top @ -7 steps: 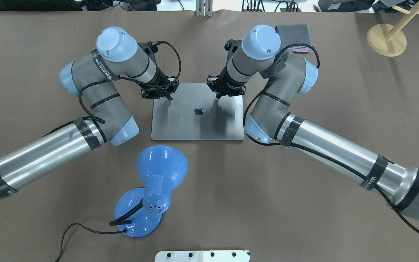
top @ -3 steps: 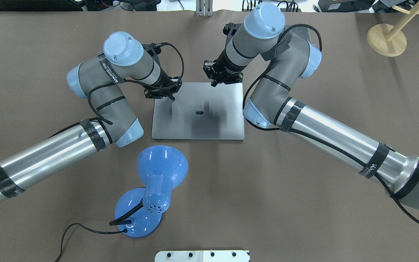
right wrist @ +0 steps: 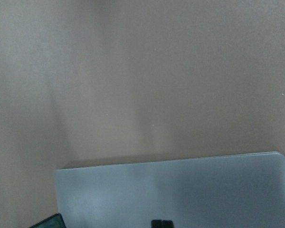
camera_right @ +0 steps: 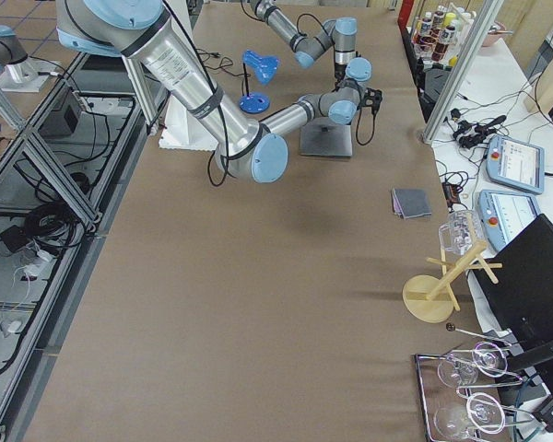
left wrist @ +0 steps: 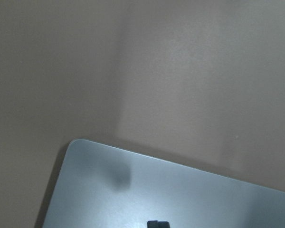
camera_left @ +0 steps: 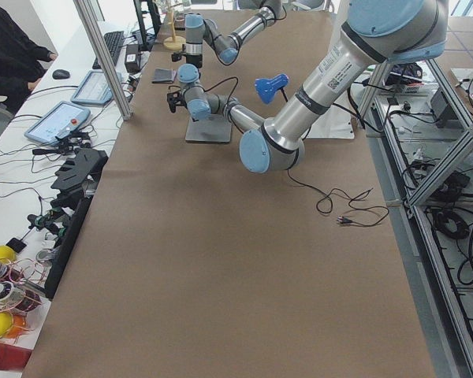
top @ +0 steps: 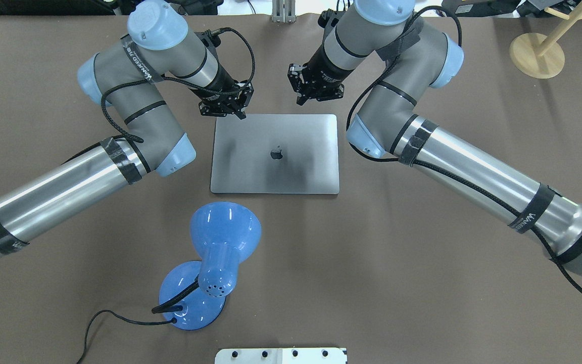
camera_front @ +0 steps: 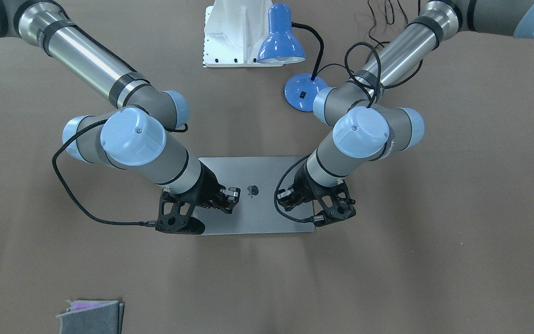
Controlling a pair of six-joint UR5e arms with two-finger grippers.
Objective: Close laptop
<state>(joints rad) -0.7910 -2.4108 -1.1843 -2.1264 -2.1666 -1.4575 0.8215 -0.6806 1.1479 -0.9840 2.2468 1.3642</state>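
Both arms are bending in toward the far edge of the laptop [top: 275, 167], which is lying shut and flat in the middle of the brown table [top: 422, 263] with its lid logo facing up. The left hand [top: 239, 114] is hanging above the lid near its far left corner. The right hand [top: 300, 100] is hanging near the far edge on the other side. Each hand is pressing its fingers together with nothing between them. A blue lamp [top: 223, 237] is standing near the laptop on the robot's side. The front view is showing a folded grey cloth [camera_front: 92, 315], which the overhead view is not showing. The wrist cameras are showing the lid, bare table and dark gripper parts.
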